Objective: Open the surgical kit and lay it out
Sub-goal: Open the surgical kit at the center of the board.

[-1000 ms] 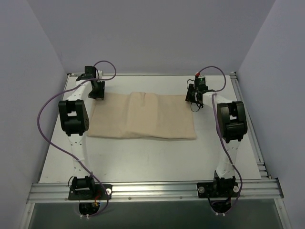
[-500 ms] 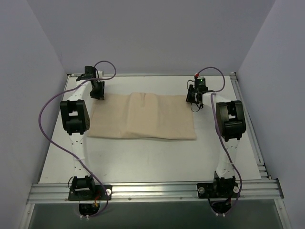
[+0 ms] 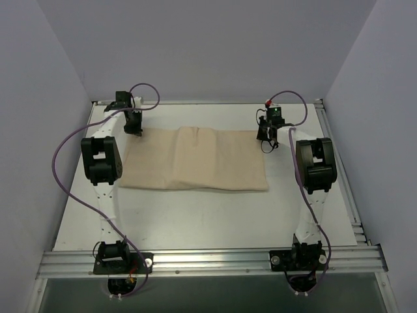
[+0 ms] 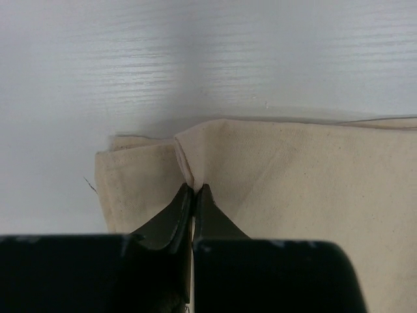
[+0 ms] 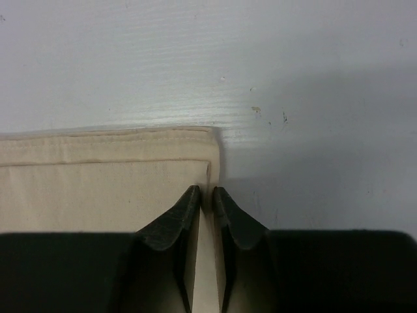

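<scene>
Wrist views alone reveal: left gripper [image 4: 193, 189] pinching cloth wrap [image 4: 293, 182] fold; right gripper [image 5: 206, 190] narrow, clamping edge.

Pale lavender walls [image 3: 208, 45] are standing around three sides of the white table [image 3: 195, 215], soft even light is falling across it, and an aluminium rail [image 3: 208, 259] is running along its near edge.

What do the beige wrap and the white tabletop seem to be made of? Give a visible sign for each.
The beige wrap looks like matte woven cloth: fine weave, stitched hem, soft folds. The white tabletop is probably painted or laminated board, slightly glossy, with faint grain lines.
</scene>
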`<state>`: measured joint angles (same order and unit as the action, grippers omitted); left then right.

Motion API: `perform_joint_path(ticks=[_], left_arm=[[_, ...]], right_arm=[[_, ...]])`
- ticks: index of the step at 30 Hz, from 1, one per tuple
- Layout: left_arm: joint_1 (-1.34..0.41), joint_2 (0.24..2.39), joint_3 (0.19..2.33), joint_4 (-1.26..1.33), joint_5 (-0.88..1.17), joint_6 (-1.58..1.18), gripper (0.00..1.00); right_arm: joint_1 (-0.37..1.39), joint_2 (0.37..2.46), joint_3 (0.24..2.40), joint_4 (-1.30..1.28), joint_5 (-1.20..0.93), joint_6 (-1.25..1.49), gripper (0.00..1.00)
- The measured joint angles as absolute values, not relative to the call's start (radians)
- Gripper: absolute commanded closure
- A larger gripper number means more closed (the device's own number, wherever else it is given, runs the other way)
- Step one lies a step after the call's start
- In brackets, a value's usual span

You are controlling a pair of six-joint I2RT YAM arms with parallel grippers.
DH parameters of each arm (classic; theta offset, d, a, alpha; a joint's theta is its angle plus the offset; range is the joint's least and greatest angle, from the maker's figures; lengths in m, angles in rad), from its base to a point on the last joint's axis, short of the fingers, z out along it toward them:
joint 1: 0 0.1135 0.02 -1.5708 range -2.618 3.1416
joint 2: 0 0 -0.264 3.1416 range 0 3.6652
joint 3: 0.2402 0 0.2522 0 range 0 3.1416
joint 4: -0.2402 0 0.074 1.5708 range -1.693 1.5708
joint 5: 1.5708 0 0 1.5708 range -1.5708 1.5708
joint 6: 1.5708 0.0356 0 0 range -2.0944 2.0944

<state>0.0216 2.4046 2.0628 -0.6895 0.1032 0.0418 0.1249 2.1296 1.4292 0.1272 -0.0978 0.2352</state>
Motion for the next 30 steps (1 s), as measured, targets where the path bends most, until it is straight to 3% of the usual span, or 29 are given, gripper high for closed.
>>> perform_joint_path(ticks=[1,17,21,26,30], left_arm=[[0.022,2.399,2.057,-0.685,0.104,0.043,0.98],[0.023,2.339,2.035,-0.679,0.103,0.057,0.98],[0.023,2.339,2.034,-0.679,0.101,0.060,0.98],[0.023,2.339,2.034,-0.679,0.095,0.061,0.98],[0.023,2.339,2.033,-0.679,0.089,0.062,0.98]], right_arm=[[0.125,2.128,1.429,0.128,-0.099,0.233,1.00],[0.115,2.100,1.419,0.177,-0.215,0.209,1.00],[0.112,2.046,1.375,0.199,-0.219,0.214,0.91],[0.112,2.030,1.372,0.209,-0.245,0.209,0.97],[0.113,2.035,1.372,0.217,-0.263,0.209,0.87]])
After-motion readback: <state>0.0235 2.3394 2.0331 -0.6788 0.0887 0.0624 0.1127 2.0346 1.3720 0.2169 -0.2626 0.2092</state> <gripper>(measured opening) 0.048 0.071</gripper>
